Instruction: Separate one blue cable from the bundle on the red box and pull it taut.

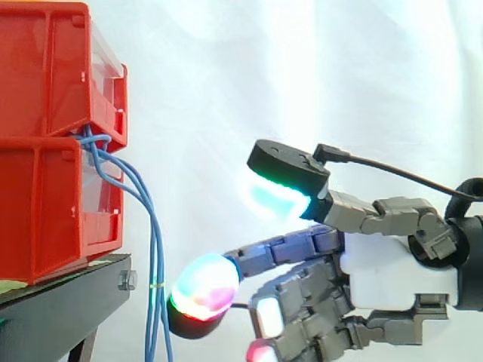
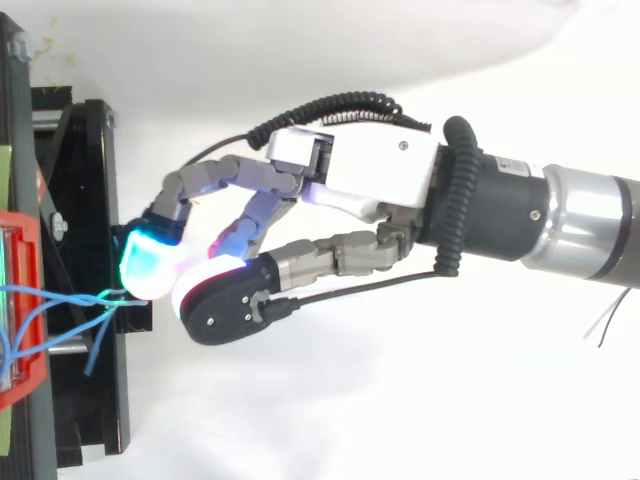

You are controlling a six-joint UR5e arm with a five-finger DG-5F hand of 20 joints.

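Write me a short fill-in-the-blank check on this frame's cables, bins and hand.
The blue cables hang down in front of the ___ bins. The bins sit on a ___ stand. In the side view the hand reaches in from the ___ edge, its fingers open.
Missing: red; black; right.

Bright, even light fills both views. In the side view the white curtain (image 1: 317,68) is nearly washed out, its folds showing only as faint grey shading. The red bins (image 1: 45,83) are strongly lit on their faces, while the black stand (image 1: 75,296) under them stays dark. On the hand (image 1: 392,264), the fingertips (image 1: 204,290) glow cyan, green, magenta and red, the most vivid spots in the scene. In the top view one cyan pad (image 2: 150,262) throws a cyan tint onto the blue cables (image 2: 60,295) near the stand's edge. The arm (image 2: 590,225) carries a pale sheen along its silver section. Shadows under the hand are soft and weak.
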